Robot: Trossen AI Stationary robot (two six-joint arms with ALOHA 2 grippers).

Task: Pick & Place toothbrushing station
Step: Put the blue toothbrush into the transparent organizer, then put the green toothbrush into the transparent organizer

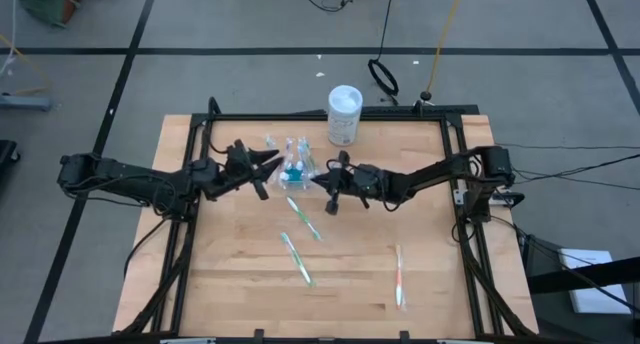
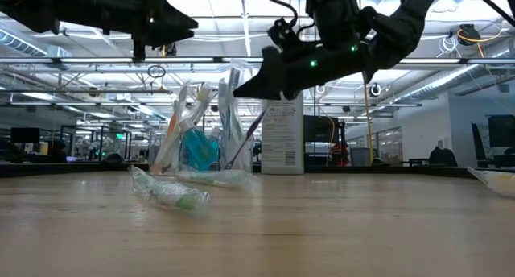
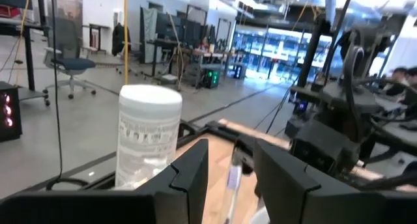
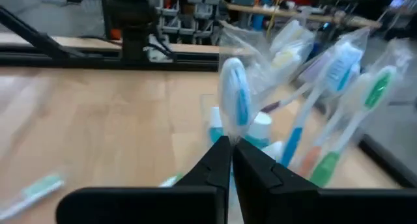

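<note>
White canister (image 1: 344, 115), teal tubes (image 1: 293, 171) — green-striped toothbrushes (image 1: 297, 259) on tan table (image 1: 230, 264).
</note>
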